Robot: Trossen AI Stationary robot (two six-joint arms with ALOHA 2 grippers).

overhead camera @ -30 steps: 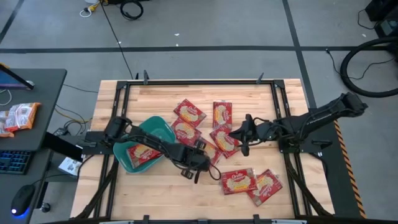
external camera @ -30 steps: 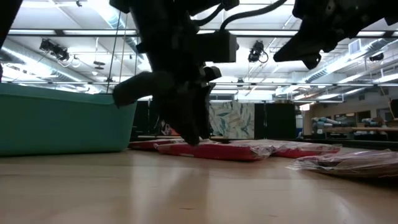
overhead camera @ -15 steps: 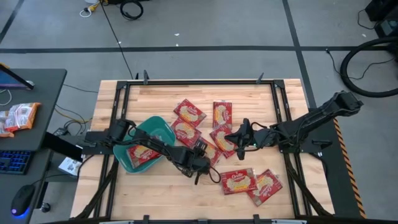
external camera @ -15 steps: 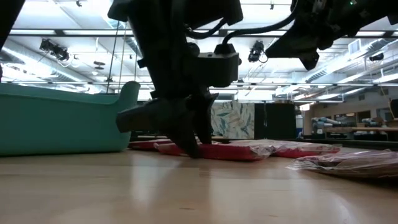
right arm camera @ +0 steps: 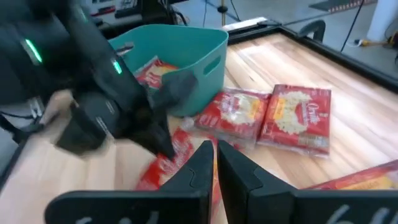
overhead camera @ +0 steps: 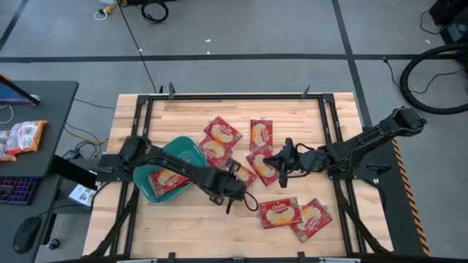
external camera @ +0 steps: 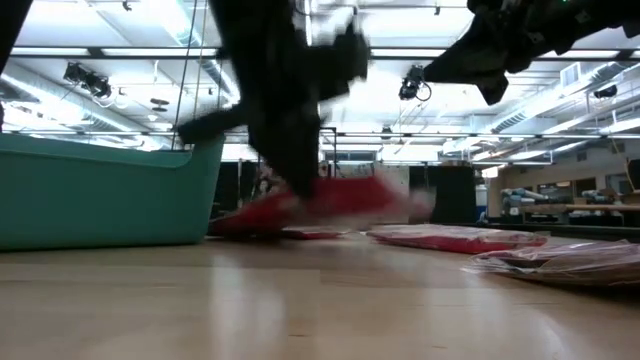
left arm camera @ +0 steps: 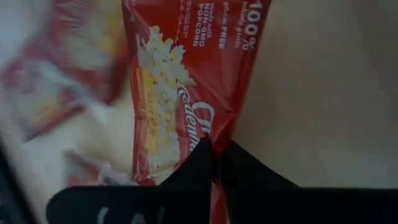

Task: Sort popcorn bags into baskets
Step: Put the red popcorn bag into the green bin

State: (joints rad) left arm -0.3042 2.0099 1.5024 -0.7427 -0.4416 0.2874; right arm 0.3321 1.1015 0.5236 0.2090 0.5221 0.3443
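My left gripper point(overhead camera: 235, 187) is near the table's middle, just right of the teal basket point(overhead camera: 175, 157), and is shut on a red popcorn bag point(left arm camera: 186, 74), which shows blurred and raised in the low view point(external camera: 340, 200). One bag point(overhead camera: 164, 179) lies inside the basket. My right gripper point(overhead camera: 281, 162) hovers shut over a bag point(overhead camera: 263, 164) right of centre, touching nothing. More bags lie flat on the wood: three at the far side point(overhead camera: 223, 131) point(overhead camera: 261, 134) and two near the front point(overhead camera: 280, 213) point(overhead camera: 311, 218). My left gripper pinches the bag's long side edge point(left arm camera: 219, 134) between its two fingers, and the wrapper creases at that spot. The fingers slant down from the table's left. The bag hangs tilted below them, mostly off the wood; whether its low end point(external camera: 235, 222) still rests, I cannot tell.
The basket's wall point(external camera: 100, 195) stands close on the left of the lifted bag. A desk point(overhead camera: 29, 146) with a keyboard and a snack packet sits beyond the table's left edge. Bare wood lies along the near edge point(overhead camera: 190, 226).
My left gripper has shut on the bag's edge and risen. The bag, which lay flat among the others, has come up tilted off the table.
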